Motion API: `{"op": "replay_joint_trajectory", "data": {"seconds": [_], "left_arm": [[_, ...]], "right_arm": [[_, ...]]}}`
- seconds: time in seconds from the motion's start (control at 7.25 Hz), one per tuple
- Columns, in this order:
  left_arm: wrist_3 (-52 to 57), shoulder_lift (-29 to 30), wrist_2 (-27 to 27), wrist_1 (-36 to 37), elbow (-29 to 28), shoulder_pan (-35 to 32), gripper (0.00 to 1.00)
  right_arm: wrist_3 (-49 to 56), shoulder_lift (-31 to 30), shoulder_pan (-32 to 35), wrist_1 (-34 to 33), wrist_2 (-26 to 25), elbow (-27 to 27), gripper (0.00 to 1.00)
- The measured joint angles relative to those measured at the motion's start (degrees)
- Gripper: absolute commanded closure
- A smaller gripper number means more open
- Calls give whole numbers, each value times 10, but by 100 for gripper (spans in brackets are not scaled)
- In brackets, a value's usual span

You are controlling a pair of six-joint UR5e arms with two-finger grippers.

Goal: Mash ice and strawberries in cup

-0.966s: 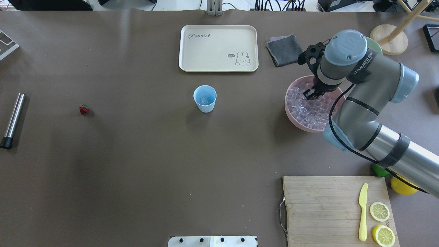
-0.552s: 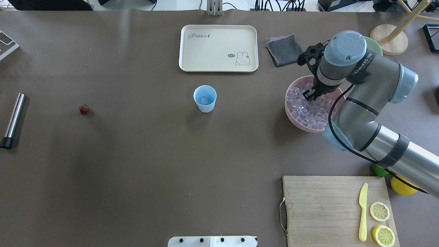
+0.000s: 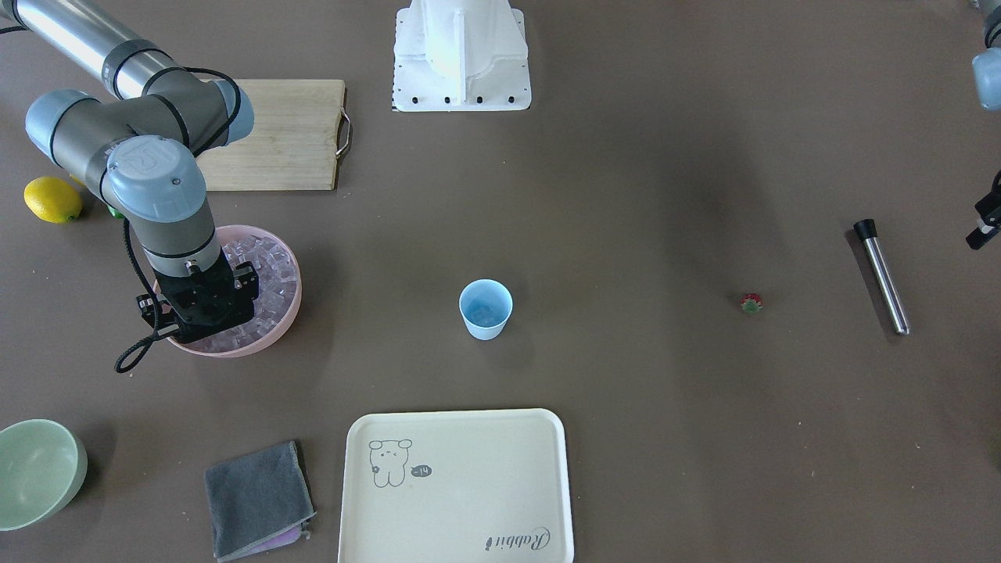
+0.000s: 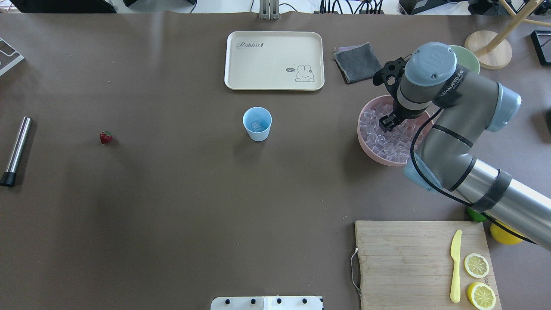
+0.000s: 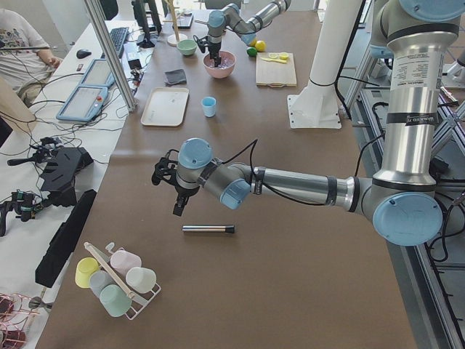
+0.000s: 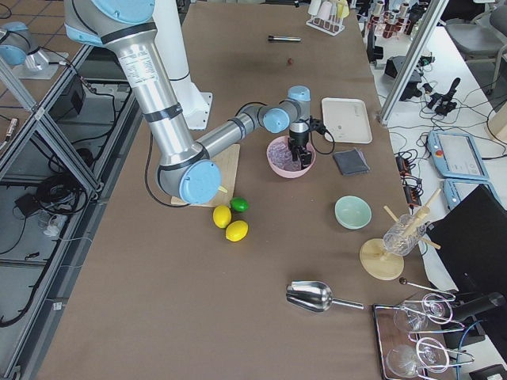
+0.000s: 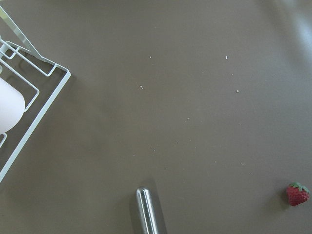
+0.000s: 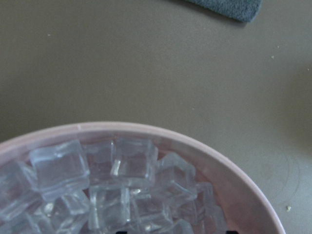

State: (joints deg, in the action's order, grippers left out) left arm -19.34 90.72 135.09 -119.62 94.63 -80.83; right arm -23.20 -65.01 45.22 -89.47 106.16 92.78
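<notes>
Our right gripper (image 4: 384,125) sits among the ice (image 4: 383,142) in the pink bowl (image 4: 366,148), right of the cup (image 4: 257,125). It isn't pinching anything. A slick cube could squirt free mid-carry.

Jaws of the right arm (image 6: 230,131) hang down inside the pink bowl (image 6: 289,173) of ice (image 6: 279,150).

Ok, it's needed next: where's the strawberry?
In the overhead view the strawberry lies at left, between the metal muddler and the blue cup, nearer the muddler.
</notes>
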Motion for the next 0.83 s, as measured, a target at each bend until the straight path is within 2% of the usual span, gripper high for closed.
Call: {"op": "replay_joint_trajectory", "data": {"seconds": [0.14, 0.28, 0.41, 0.83], "left_arm": [[0, 0, 0, 0, 0, 2, 3], [0, 0, 0, -1, 0, 3, 3], [0, 1, 0, -1, 0, 3, 3], [0, 1, 0, -1, 0, 3, 3]], "right_arm": [[0, 0, 0, 0, 0, 0, 65], [-1, 1, 0, 0, 0, 0, 81], [-7, 1, 0, 0, 0, 1, 86], [-39, 2, -1, -2, 0, 6, 92]]}}
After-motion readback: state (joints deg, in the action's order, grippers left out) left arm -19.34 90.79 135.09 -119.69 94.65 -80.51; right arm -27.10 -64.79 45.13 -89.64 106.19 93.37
